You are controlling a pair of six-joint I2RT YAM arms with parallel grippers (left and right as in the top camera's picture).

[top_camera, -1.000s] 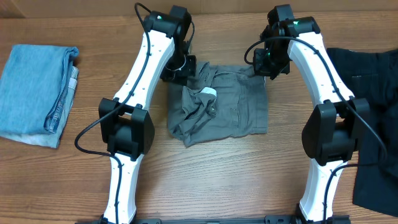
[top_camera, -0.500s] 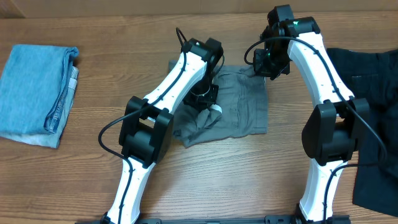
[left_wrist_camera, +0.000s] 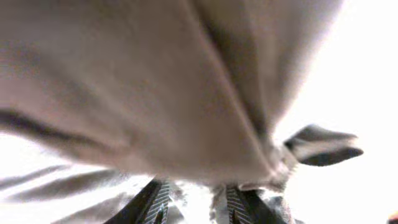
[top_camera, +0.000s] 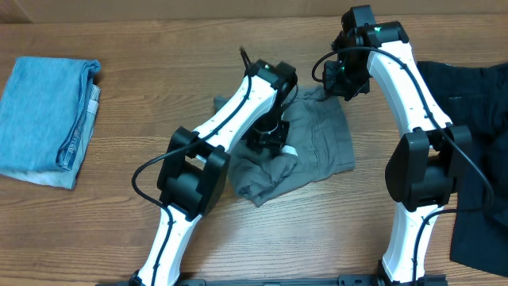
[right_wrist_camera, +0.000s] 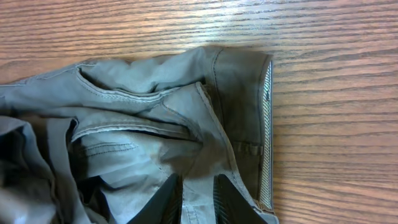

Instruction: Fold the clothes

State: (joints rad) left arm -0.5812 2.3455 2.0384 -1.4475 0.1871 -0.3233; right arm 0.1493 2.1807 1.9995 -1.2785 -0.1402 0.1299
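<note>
Grey shorts (top_camera: 321,143) soft, limp, light, best pinched at waistband (right_wrist_camera: 239,93) right of frame; right gripper (right_wrist_camera: 196,185) part open and empty above them, left gripper (left_wrist_camera: 196,202) can't tell.

Three garments are counted on the one worktop (top_camera: 119,199): one pair of grey shorts (top_camera: 321,147) in the middle, one light-blue garment (top_camera: 44,119) at the left and one black garment (top_camera: 476,103) at the right. Two arms are counted, one left arm (top_camera: 230,119) and one right arm (top_camera: 405,79), and two tools, the left tool (top_camera: 271,141) and the right tool (top_camera: 343,79).
</note>
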